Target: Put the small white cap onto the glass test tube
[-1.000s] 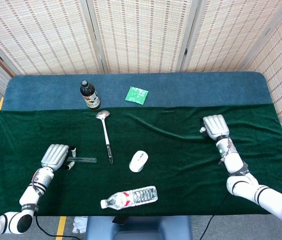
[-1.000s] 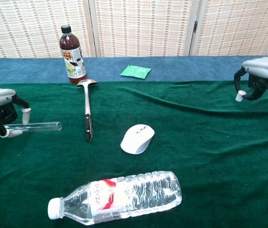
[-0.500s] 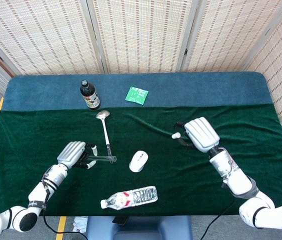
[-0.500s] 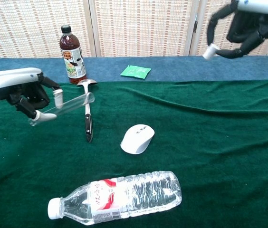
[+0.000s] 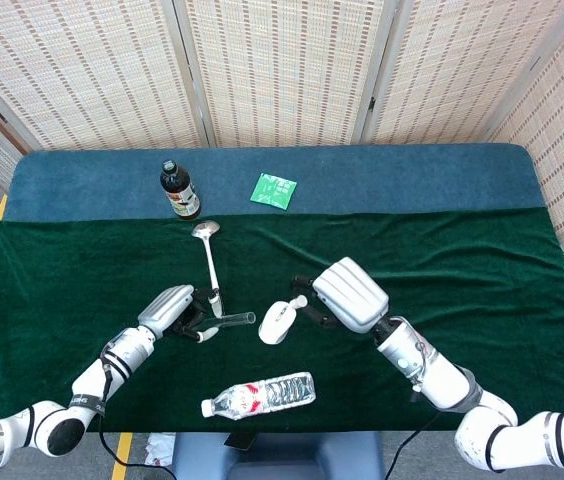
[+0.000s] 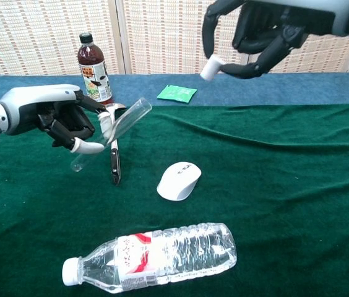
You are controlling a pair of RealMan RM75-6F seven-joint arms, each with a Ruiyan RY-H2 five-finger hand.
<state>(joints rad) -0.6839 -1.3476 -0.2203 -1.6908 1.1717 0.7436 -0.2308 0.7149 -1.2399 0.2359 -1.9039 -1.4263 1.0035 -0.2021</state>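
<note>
Over the green desk (image 5: 482, 280), with the white mouse (image 6: 179, 180) as our marker, both arms are up and closing on each other. Biggest thing near it is the plastic water bottle (image 6: 153, 257), lying on its side just in front of the mouse. Behind and left of the mouse lies the steel ladle (image 5: 210, 270), and further back stands the dark sauce bottle (image 6: 94, 72), with a green packet (image 6: 177, 93) to its right.

Now the players. The right hand (image 6: 273, 31) hangs above and behind the mouse, fingers (image 6: 244, 69) pinching the small white cap (image 6: 210, 67). The left hand (image 6: 63, 120) is left of the mouse, fingers clenched around the lower part of the glass test tube (image 6: 116, 132), which tilts with its open mouth up and toward the mouse. Cap and tube mouth are apart, nothing seated yet.

The risks, as I judge them: the tube is tilted, so a cap brought in off-axis could catch the rim and skid off. The cap is held by a light pinch, and a push could pop it loose onto the cloth. Smooth glass may also slide back through the fingers under pressure.
</note>
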